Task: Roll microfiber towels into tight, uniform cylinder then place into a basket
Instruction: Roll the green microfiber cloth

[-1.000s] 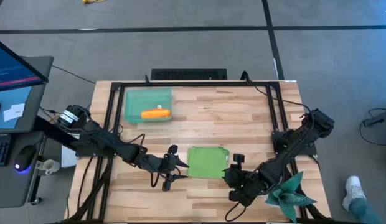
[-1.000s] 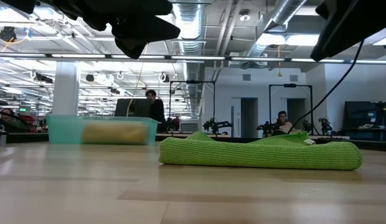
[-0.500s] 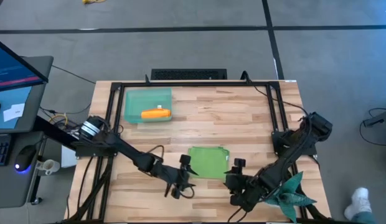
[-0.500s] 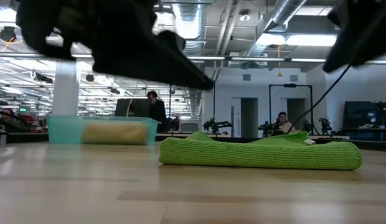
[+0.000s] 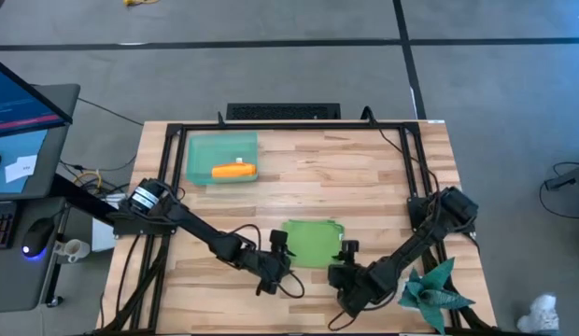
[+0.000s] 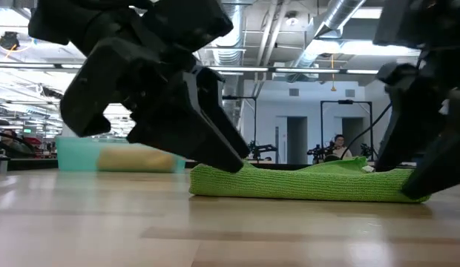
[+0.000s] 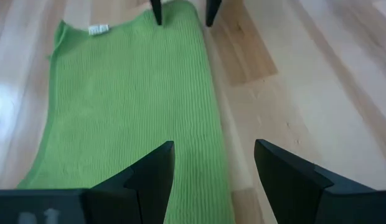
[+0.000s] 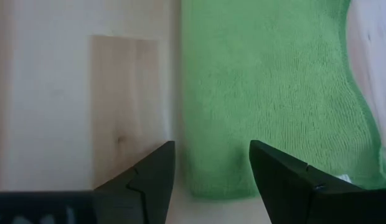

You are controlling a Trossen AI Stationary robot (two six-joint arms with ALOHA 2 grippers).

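The lime green towel (image 5: 313, 243) lies flat on the table, folded over; it also shows in the low view (image 6: 311, 184). My left gripper (image 5: 282, 250) is open and low at the towel's near left corner (image 7: 199, 174), one finger over the cloth and one over bare wood. My right gripper (image 5: 345, 254) is open and low at the towel's near right corner (image 8: 208, 180). The orange towel (image 5: 233, 171) lies rolled up in the teal basket (image 5: 201, 149) at the far left. My left gripper comes slanting down at the towel's near left corner (image 6: 241, 169); I cannot tell whether its fingers touch the cloth. My right gripper comes slanting down at the towel's near right corner (image 6: 408, 191); I cannot tell whether its fingers touch the cloth.
A spiky teal star-shaped object (image 5: 434, 291) lies at the table's near right corner, just on the near side of my right arm. A black frame rail (image 5: 271, 126) runs along the table's far side. Bare wood lies between the basket and the green towel.
My left gripper has gone toward the table's right edge and down, to the green towel's near left corner. My right gripper has gone down, to the near right corner. The towel has not moved.
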